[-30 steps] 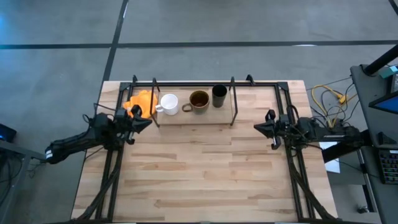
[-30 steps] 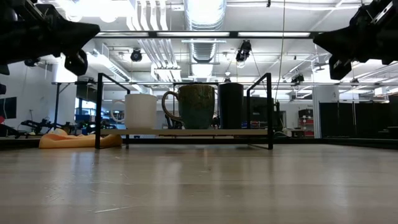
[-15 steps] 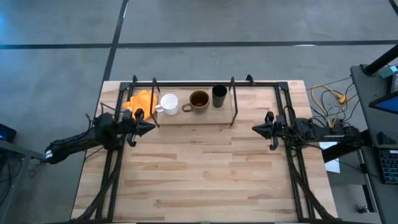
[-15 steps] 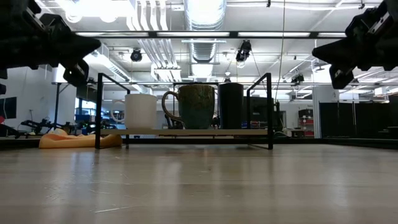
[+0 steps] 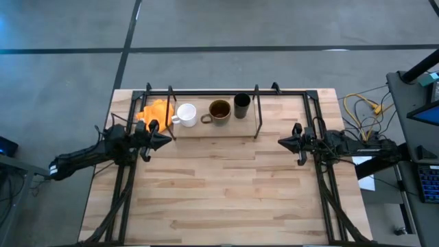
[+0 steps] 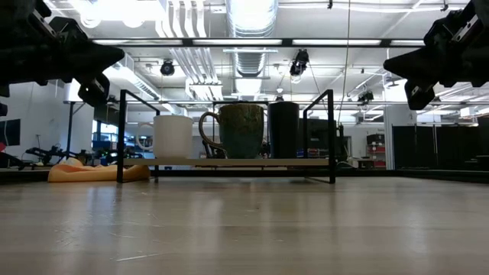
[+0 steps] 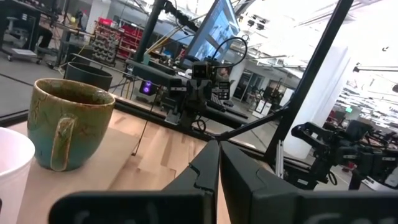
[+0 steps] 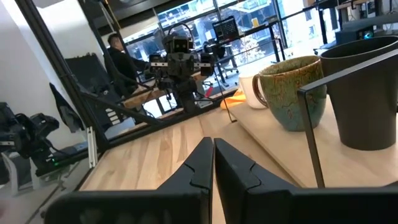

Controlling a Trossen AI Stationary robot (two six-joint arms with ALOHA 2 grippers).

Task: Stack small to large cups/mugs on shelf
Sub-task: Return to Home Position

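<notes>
I am holding left tool [image 5: 167, 140] and right tool [image 5: 280, 143] pressed together, flanking the shelf [image 5: 212, 130], where white mug [image 5: 186, 114], brown mug [image 5: 219, 110], black cup [image 5: 241, 105] are standing.

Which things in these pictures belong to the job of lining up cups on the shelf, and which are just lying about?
Job: white mug, brown mug, black cup, all on the shelf; left gripper and right gripper, shut, clear of it.
Lying about: orange cloth beside the shelf; yellow cables off the table.

Three cups [image 5: 219, 110] upright on shelf [image 5: 212, 129]
</notes>
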